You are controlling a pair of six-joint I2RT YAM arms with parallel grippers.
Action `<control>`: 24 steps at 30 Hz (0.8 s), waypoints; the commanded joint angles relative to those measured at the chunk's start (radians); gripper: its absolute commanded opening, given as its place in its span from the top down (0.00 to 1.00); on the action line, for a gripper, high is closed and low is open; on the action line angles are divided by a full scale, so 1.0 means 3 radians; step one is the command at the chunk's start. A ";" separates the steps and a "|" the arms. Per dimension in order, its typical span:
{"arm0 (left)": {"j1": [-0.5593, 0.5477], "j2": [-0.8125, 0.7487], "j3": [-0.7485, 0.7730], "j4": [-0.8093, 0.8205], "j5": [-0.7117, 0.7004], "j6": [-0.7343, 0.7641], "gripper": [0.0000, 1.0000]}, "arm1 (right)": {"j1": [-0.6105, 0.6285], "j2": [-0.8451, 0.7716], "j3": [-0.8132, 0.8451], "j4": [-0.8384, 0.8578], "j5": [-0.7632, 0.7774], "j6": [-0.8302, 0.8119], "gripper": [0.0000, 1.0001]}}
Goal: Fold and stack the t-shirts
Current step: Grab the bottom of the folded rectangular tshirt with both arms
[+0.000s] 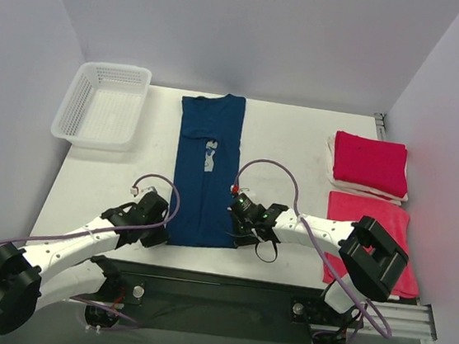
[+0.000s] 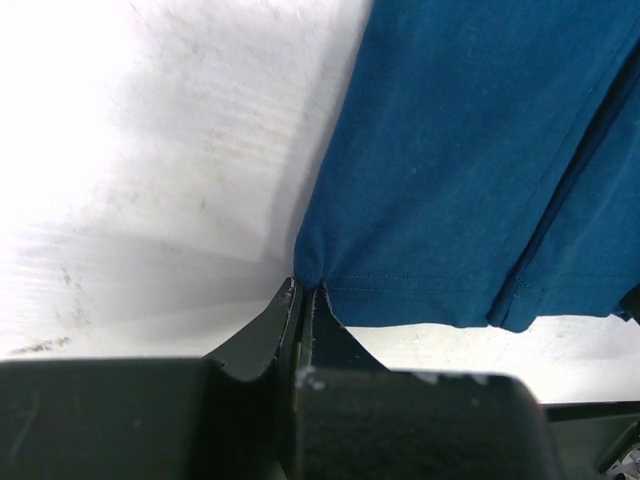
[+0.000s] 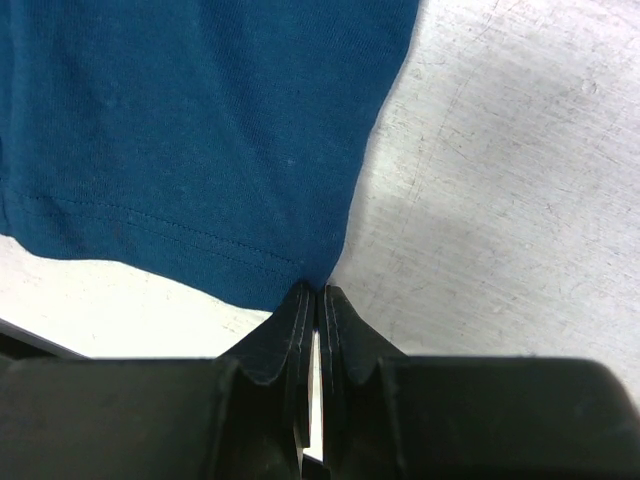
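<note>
Top external view: the navy t-shirt (image 1: 206, 165) lies as a long strip mid-frame. Left gripper (image 2: 300, 290) and right gripper (image 3: 317, 292) are clamped tight on its lower hem corners (one each). Lift both evenly, then carry toward the collar.

Print (image 1: 210, 155) on navy t-shirt (image 1: 202, 198) illegible
</note>
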State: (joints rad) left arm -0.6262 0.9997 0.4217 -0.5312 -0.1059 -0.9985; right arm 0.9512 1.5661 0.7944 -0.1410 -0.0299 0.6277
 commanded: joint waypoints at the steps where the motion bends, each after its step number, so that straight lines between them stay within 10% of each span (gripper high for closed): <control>1: -0.0177 -0.0029 -0.0015 -0.0397 -0.0179 -0.0189 1.00 | 0.0076 -0.0071 -0.0081 -0.0374 0.0161 -0.0068 1.00; 15: -0.1108 -0.0106 0.0465 -0.1128 -0.1211 -0.1033 1.00 | 0.0317 -0.0659 -0.0178 -0.0517 0.0371 -0.0083 1.00; 24: -0.1098 -0.0162 0.0527 -0.0490 -0.1595 -0.0967 1.00 | 0.0122 -0.0557 0.0149 -0.0425 0.0637 -0.0297 1.00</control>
State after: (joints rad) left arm -0.9565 0.9630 0.5407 -0.7506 -0.4774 -1.2976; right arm 1.0111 1.3861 0.7795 -0.2333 0.0799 0.5846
